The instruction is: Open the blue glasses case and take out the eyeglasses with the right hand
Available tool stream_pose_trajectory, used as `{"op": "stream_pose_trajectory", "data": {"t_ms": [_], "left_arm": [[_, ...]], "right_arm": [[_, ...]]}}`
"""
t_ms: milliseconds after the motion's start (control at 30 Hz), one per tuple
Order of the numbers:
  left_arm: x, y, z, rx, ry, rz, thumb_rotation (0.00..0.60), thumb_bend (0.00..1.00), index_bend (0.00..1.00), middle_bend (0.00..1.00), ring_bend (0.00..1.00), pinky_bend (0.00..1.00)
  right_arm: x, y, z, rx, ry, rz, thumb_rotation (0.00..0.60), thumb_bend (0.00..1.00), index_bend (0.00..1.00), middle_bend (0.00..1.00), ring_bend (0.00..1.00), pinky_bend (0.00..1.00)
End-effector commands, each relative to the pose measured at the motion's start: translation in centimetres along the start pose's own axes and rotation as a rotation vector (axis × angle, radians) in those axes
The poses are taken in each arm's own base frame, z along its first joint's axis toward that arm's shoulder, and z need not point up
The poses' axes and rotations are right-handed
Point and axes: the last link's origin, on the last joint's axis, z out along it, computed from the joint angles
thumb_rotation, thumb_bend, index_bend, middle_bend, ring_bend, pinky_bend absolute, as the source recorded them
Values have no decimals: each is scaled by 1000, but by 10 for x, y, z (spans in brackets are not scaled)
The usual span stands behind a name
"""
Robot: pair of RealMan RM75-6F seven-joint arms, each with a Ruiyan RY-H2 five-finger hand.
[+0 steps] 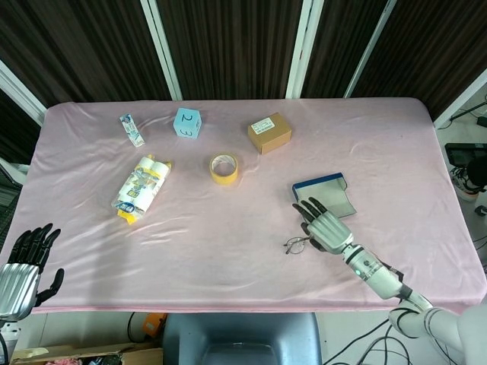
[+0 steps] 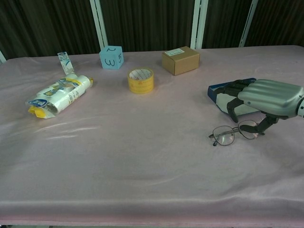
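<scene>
At lower right, the right hand [image 2: 266, 95], fingers apart, hovers over the eyeglasses [image 2: 236, 132]; a careless closure could bend the thin frame.

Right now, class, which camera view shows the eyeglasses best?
The chest view: both lenses of the eyeglasses show clearly on the cloth, under the right hand. In the head view the hand covers most of them, leaving only one lens visible.
</scene>
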Motion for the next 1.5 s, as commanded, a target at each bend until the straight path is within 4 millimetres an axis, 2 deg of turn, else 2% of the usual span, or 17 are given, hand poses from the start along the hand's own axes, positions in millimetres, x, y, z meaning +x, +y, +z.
{"op": "stream_pose_trajectory", "data": {"t_ms": [33,733,1500], "left_arm": [[0,0,0,0,0,0,600,426,0,0,0,72],[1,0,-1,-4,0,-2,600,426,0,0,0,72],[0,1,-2,-14,-3,-2,600,426,0,0,0,79]], "right_arm": [[-1,0,1,-2,-5,0,600,494,663,141,0,0],[-5,-3,5,5,-23,-16,600,523,690,141,0,0],[-2,-5,6,11,-44,-13,600,527,646,141,0,0]]}}
